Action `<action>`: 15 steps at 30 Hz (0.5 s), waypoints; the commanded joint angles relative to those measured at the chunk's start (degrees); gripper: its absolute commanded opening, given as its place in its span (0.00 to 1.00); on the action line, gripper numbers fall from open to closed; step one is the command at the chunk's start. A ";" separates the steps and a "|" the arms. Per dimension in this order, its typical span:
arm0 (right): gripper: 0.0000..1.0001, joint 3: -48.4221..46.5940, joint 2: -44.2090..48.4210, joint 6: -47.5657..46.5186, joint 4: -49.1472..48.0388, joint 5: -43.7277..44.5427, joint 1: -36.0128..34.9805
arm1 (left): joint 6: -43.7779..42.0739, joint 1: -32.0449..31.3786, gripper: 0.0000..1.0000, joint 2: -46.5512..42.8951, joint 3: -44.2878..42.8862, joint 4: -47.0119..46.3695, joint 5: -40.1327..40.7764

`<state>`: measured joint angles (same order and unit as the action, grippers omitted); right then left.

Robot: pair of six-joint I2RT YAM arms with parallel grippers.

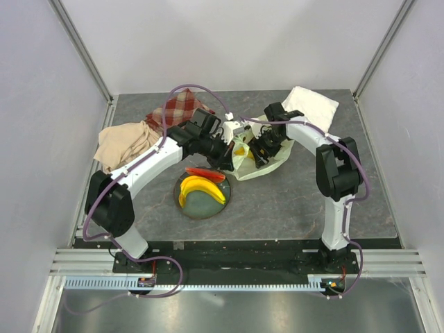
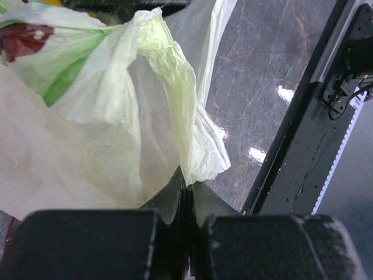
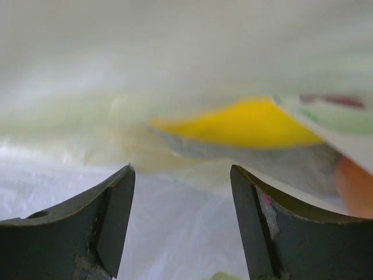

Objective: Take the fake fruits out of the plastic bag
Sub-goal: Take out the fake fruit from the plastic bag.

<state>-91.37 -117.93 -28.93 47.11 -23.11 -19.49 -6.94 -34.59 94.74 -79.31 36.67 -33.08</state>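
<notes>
The pale yellow-green plastic bag lies mid-table, right of a dark plate. On the plate rest a yellow banana bunch and a red watermelon slice. My left gripper is shut on the bag's left edge; in the left wrist view its jaws pinch a fold of the bag. My right gripper is open and reaches into the bag's mouth. Its fingertips have nothing between them, a short way from a yellow fruit. An orange-pink peach shows at the right edge.
A red checked cloth and a beige cloth lie at the back left. A white folded towel sits at the back right. White walls enclose the table on three sides.
</notes>
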 commanded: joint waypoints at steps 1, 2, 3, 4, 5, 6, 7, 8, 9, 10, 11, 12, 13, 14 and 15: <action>0.75 -4.95 7.97 -3.15 2.72 -2.54 1.38 | -1.85 0.84 0.01 -2.72 -0.32 0.69 -0.32; 0.75 -4.87 8.59 -4.46 3.42 -3.86 1.47 | -1.76 0.75 0.02 -2.54 -0.50 0.60 -0.49; 0.75 -4.26 9.20 -7.34 4.12 -7.35 1.47 | -1.67 0.75 0.01 -2.19 -0.93 0.69 -0.67; 0.75 -3.73 10.51 -13.98 4.91 -8.25 1.29 | -1.67 0.84 0.02 -2.10 -1.11 0.78 -0.67; 0.75 -2.94 11.14 -17.97 4.74 -8.52 1.12 | -1.76 0.75 0.02 -2.10 -1.29 0.78 -0.58; 0.75 -2.15 11.40 -21.40 4.74 -8.44 0.77 | -2.02 0.84 0.02 -2.02 -1.55 0.78 -0.32; 0.75 -2.23 10.80 -24.13 5.09 -7.66 0.50 | -2.20 0.84 0.01 -2.01 -1.46 0.86 -0.32; 0.75 -2.93 10.18 -30.16 6.92 -7.56 0.50 | -2.46 0.93 0.02 -1.93 -1.55 0.86 -0.23; 0.74 -5.28 9.22 -32.83 8.59 -7.73 0.24 | -2.38 0.84 0.01 -1.84 -1.55 0.95 -0.23; 0.72 -6.96 7.03 -35.64 10.26 -7.82 0.15 | -2.38 0.84 0.02 -1.84 -1.55 1.04 -0.23; 0.70 -8.37 5.97 -38.72 12.98 -7.91 -0.11 | -2.38 0.84 0.01 -1.75 -1.55 0.95 -0.23; 0.70 -11.60 4.91 -40.84 14.57 -8.09 -0.55 | -2.29 0.93 0.02 -1.75 -1.64 0.95 -0.14; 0.69 -13.03 3.16 -42.77 16.24 -8.17 -0.81 | -2.38 0.84 0.02 -1.84 -1.81 1.04 0.03; 0.69 -13.91 2.62 -44.53 17.82 -7.91 -1.34 | -2.46 0.93 0.02 -1.66 -1.90 0.95 0.21; 0.69 -14.18 2.53 -47.42 17.75 -7.65 -2.04 | -2.73 0.93 0.02 -1.75 -1.99 1.04 0.56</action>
<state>-100.88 -112.42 -60.77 58.13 -28.64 -19.81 -7.38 -33.85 94.54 -79.31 37.65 -33.06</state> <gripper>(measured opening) 0.690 0.026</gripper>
